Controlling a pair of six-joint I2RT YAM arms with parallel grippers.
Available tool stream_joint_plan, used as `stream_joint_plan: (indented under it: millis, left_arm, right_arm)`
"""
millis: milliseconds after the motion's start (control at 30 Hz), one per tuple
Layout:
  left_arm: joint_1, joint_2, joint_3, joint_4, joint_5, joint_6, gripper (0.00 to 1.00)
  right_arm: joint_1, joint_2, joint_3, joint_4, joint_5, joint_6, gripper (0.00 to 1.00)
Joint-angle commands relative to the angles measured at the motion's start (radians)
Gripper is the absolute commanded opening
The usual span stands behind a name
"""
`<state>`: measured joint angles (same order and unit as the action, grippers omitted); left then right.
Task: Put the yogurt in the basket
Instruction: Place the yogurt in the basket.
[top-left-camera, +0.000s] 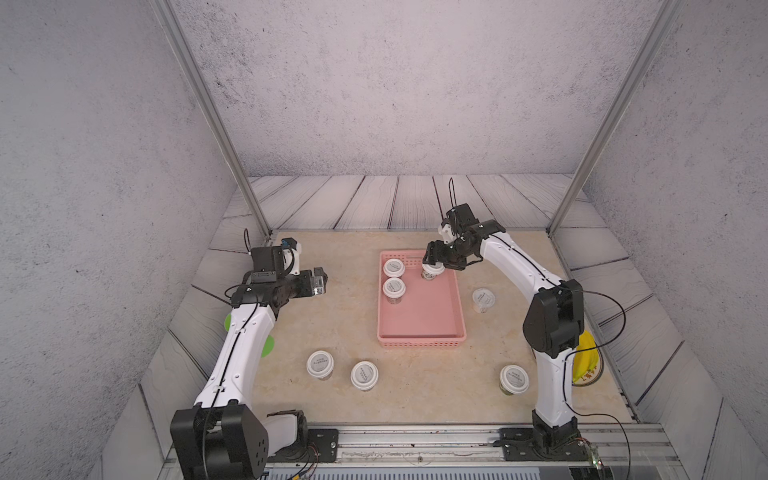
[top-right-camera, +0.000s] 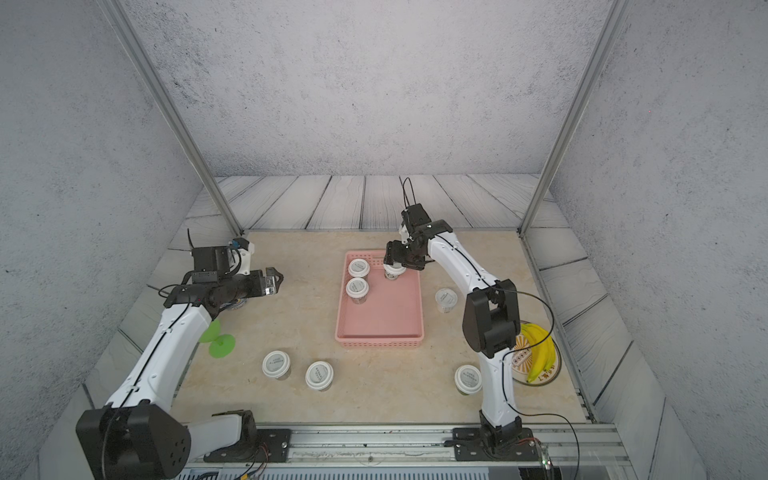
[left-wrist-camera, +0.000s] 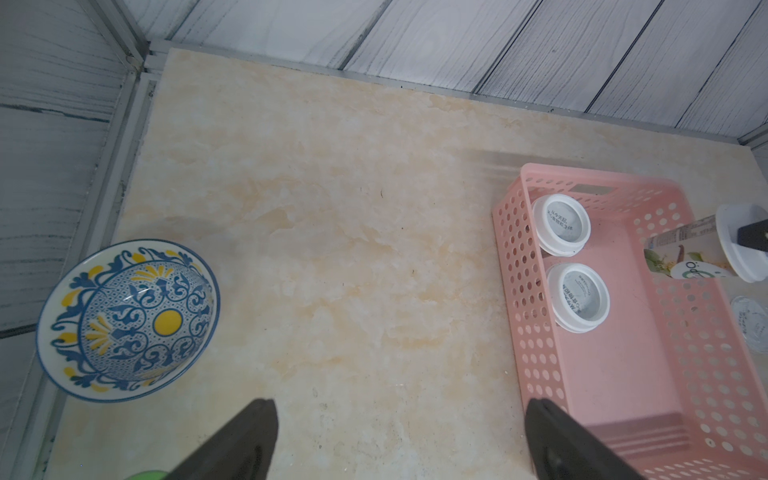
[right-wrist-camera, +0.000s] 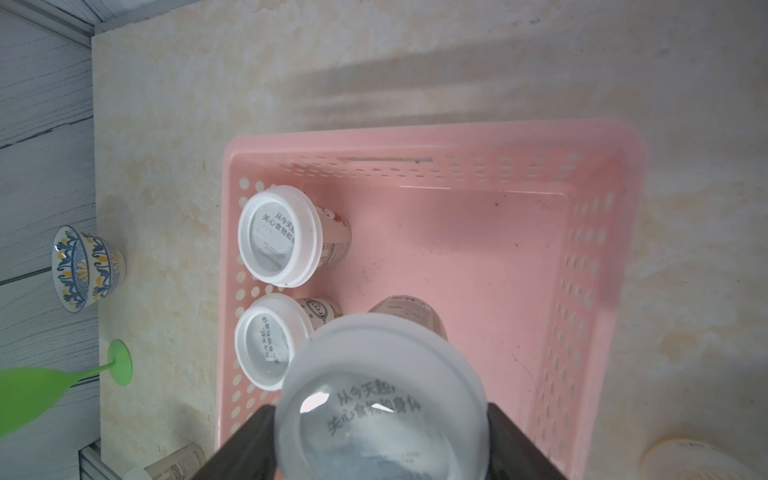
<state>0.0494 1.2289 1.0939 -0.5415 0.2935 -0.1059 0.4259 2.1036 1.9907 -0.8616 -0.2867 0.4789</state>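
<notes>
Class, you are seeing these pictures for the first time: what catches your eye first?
The pink basket at mid-table, two yogurts standing along its left side. The right arm holds a third yogurt in its jaws over the basket's far end. Four more yogurts stand on the table outside it.

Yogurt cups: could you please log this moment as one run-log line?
right gripper: shut on white-lidded yogurt cup over pink perforated plastic basket | left gripper: open, empty | in basket: two cups | beige table: four cups
</notes>
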Motion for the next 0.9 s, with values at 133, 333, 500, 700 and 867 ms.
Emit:
stream_joint_plan:
  millis: [133, 333, 500, 700, 867]
  left_arm:
    - [0.009, -0.014, -0.011, 0.007, 0.015, -0.002, 0.98]
    - [0.012, -0.012, -0.012, 0.008, 0.022, -0.002, 0.98]
    - [0.012, -0.009, -0.01, 0.006, 0.022, -0.004, 0.98]
    - [0.01, -0.004, -0.006, 0.004, 0.018, -0.002, 0.98]
    - [0.011, 0.001, -0.005, 0.006, 0.021, -0.002, 0.98]
  right_arm:
    - [0.03, 0.122, 0.141, -0.061, 0.0, 0.006, 0.75]
    - [0.04, 0.218, 0.247, -0.09, 0.01, 0.002, 0.75]
    - [0.046, 0.275, 0.299, -0.097, 0.015, 0.002, 0.75]
    - [0.051, 0.326, 0.348, -0.118, 0.029, -0.006, 0.75]
    - [0.051, 0.364, 0.396, -0.152, 0.053, -0.02, 0.75]
